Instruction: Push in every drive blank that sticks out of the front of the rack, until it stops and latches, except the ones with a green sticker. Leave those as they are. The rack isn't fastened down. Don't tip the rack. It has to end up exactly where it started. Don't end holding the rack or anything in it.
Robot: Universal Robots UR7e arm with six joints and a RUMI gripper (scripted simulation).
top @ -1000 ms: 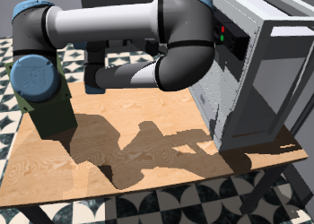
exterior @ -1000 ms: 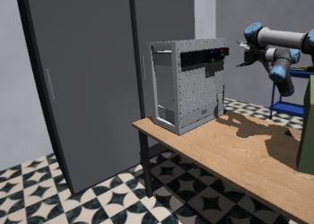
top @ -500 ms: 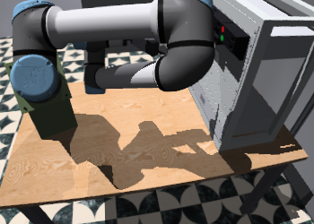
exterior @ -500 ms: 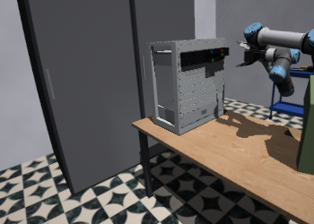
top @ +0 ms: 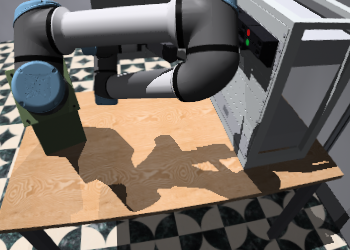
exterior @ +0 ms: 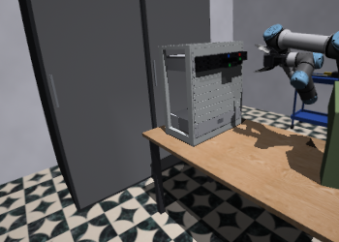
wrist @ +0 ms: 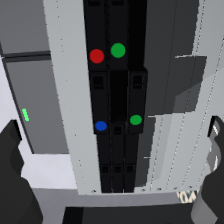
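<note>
The grey rack (top: 280,115) (exterior: 205,111) (wrist: 65,75) stands at the right end of the wooden table (top: 150,135) (exterior: 252,160). Black drive blanks (top: 257,40) (exterior: 218,61) (wrist: 117,95) fill the top of its front. In the wrist view they carry a red sticker (wrist: 96,55), a blue sticker (wrist: 101,126) and two green stickers (wrist: 118,50) (wrist: 135,120). The blanks with the blue sticker and the lower green one seem to stick out. My gripper (exterior: 260,59) (wrist: 114,119) is open and empty. It hangs in front of the blanks, a short way off. The arm's elbow hides it in the top view.
Two tall dark cabinets (exterior: 87,92) stand behind the rack. The robot's green base block (top: 55,120) (exterior: 331,140) sits at the table's other end. A blue shelf cart (exterior: 310,111) stands beyond the table. The arm's elbow (top: 210,45) is close to the rack's front.
</note>
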